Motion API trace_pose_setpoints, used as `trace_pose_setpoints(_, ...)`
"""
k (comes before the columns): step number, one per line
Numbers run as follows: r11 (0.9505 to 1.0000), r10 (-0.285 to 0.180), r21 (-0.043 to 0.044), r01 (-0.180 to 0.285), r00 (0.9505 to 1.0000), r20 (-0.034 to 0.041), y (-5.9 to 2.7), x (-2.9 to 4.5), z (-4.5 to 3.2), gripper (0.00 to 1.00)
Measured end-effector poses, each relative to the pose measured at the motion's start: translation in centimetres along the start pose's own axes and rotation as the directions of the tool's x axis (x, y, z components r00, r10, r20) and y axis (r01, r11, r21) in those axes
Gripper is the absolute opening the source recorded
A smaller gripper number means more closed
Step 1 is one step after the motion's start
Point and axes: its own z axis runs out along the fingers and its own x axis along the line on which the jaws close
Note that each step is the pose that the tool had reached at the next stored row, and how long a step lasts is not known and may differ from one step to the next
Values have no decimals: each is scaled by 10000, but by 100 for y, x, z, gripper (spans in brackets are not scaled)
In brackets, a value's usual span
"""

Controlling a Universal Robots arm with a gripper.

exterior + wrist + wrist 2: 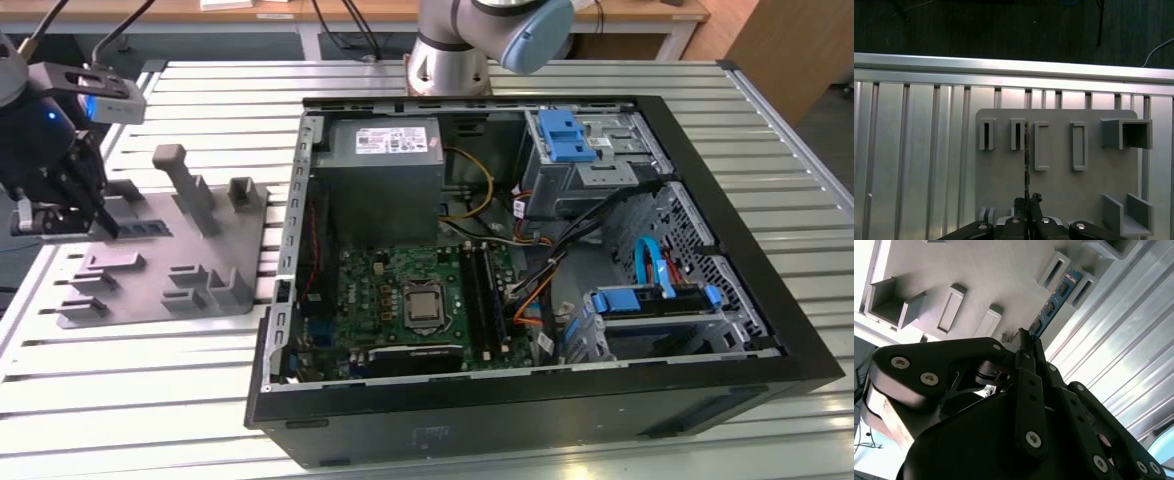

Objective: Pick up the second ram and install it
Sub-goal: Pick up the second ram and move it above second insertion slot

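Note:
The second ram (pixel 1056 294) is a slim blue-green stick held on edge above the grey fixture plate (pixel 994 270). In the first wrist view the ram (pixel 1026 150) shows edge-on as a thin dark line. My gripper (pixel 1027 201) is shut on the stick's near end, with one finger (pixel 1024 347) pressed against each face. In the exterior view the gripper (pixel 110 222) hangs low over the fixture plate (pixel 200 260) at the exterior view's left, and the ram (pixel 142 229) is a dark strip beside it.
An open black computer case (pixel 694 160) lies at the exterior view's right of the plate, with the green motherboard (pixel 387 300) and long black memory slots (pixel 483 295) inside. Upright posts (pixel 174 170) stand on the plate. The table is ribbed aluminium (pixel 914 165).

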Motion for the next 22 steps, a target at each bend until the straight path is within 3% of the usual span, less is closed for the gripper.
trace_pose_setpoints(22,10000,0,1,0,10000,18,5,-8,-257,14)
